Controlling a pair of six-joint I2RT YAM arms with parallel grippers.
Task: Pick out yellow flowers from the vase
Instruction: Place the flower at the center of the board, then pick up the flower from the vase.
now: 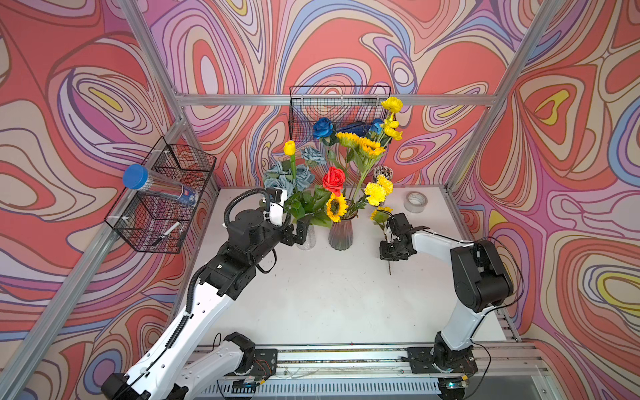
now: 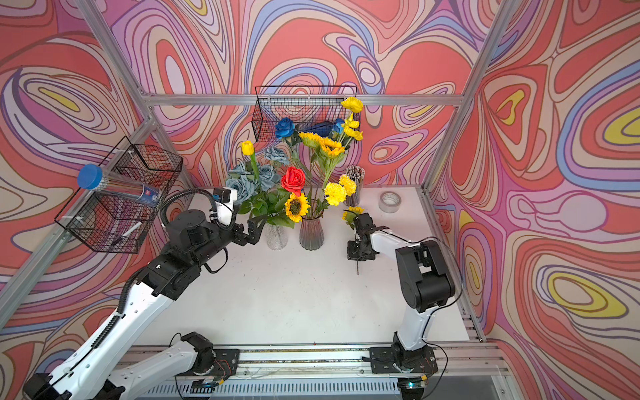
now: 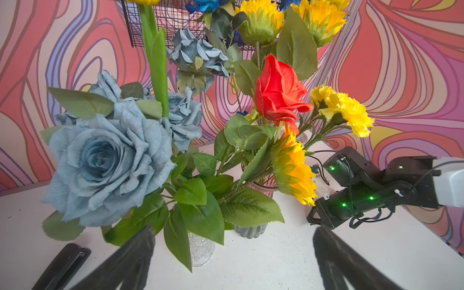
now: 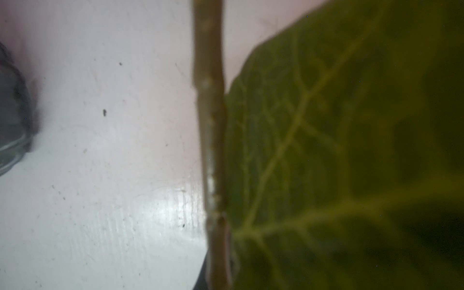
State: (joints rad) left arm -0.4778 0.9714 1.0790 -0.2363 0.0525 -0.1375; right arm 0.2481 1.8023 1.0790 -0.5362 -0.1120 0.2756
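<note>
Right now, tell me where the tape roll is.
In both top views the tape roll lies at the far right of the table, right of the pencil cup.

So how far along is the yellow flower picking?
Done: none lies on the table yet. In hand: right gripper shut on the stem of one yellow flower, outside the ribbed vase; left gripper open by the clear vase. Left: sunflowers and yellow carnations in the ribbed vase, yellow tulip in the clear one.

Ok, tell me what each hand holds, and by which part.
The right hand grips a yellow flower by its lower stem; the left hand is open and holds nothing.
</note>
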